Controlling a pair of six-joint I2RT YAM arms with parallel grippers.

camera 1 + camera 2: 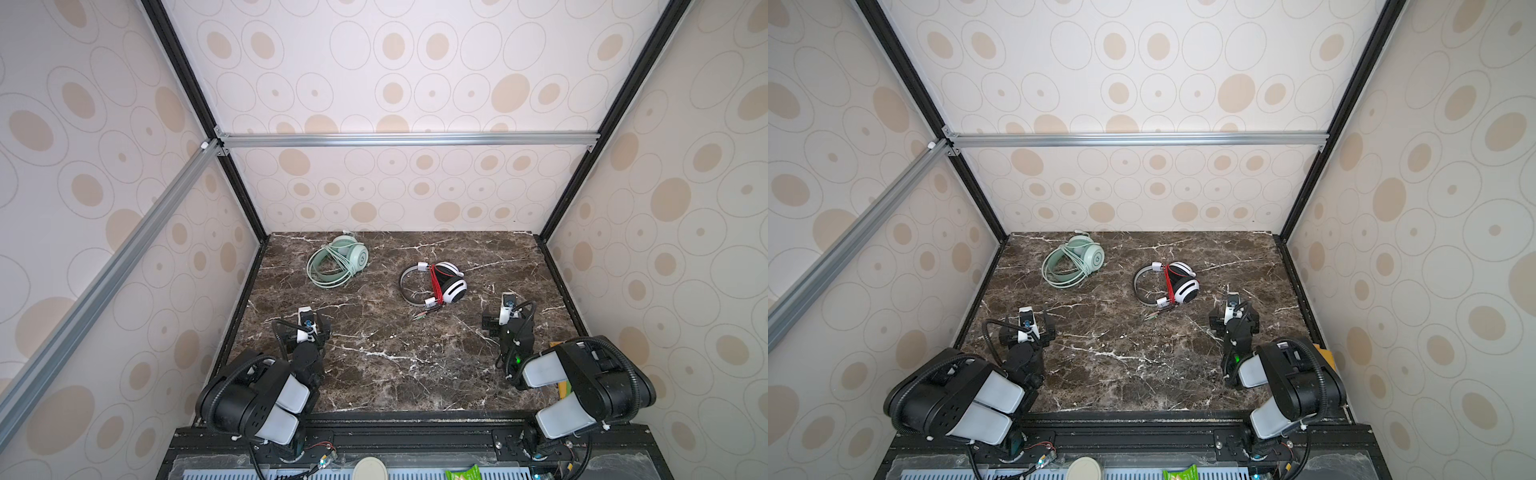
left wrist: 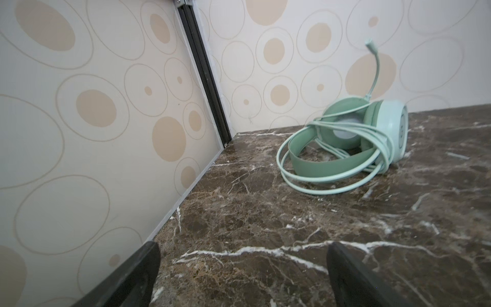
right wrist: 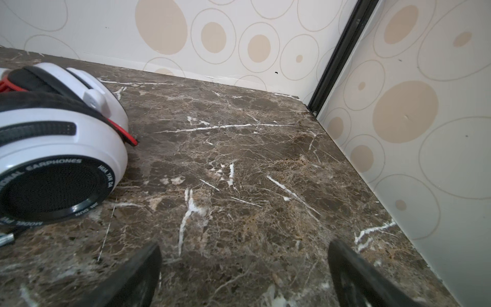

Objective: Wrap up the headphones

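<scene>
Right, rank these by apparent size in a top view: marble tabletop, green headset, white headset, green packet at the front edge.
1. marble tabletop: largest by far.
2. green headset and white headset: they look about alike, so unranked; the green one lies farther back.
3. green packet: smallest, though cut off by the frame edge.

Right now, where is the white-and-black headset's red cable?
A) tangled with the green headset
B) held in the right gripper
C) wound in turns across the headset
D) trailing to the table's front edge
C: the red cable runs in tight turns across the white-and-black headset, with only its plugs lying loose beside it.
</scene>
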